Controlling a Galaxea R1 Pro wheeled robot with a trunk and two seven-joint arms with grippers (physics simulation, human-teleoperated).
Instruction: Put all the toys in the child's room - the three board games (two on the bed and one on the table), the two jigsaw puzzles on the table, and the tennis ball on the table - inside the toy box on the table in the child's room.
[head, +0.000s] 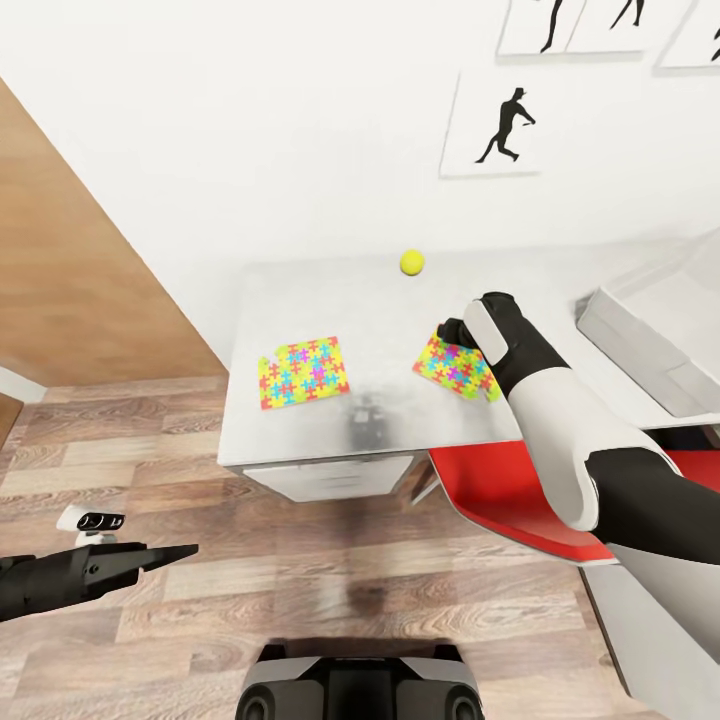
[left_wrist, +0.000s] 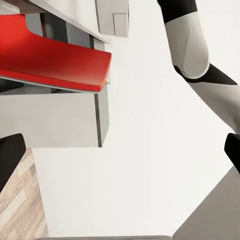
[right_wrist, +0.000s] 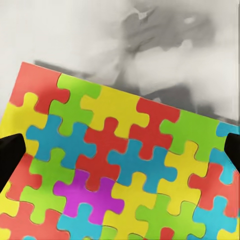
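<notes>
R claw (head: 452, 330) down over the near-right jigsaw puzzle (head: 457, 367) on the worktop (head: 300, 300); in the right wrist view its two dark fingertips (right_wrist: 11, 152) sit wide apart at either side of that puzzle (right_wrist: 120, 170), nothing clamped between them. Cannot tell if the tips touch the slab. R arm white w/ black forearm, reaching in from the right over the worktop edge.

L claw (head: 180, 551) low at the robot's left side, over the wood-plank floor (head: 150, 600), well apart from the worktop; fingers wide apart in the left wrist view.

Counts: 2 jigsaw puzzles, the second puzzle (head: 302, 372) lying flat nearer the worktop's left end, apart from the first. 1 tennis ball (head: 412, 262), yellow-green, near the back edge by the wall, behind and between the two puzzles. 1 toy box (head: 655, 335), light grey, at the worktop's right end, cut off by the frame; contents not visible. 1 red chair seat (head: 500, 490) pushed partly under the worktop, just below the R arm. White drawer fronts (head: 330, 475) under the front edge.

Writing/labels: none readable. Wall has black silhouette pictures (head: 505, 125), a batter-like figure the clearest; others cropped at top.
</notes>
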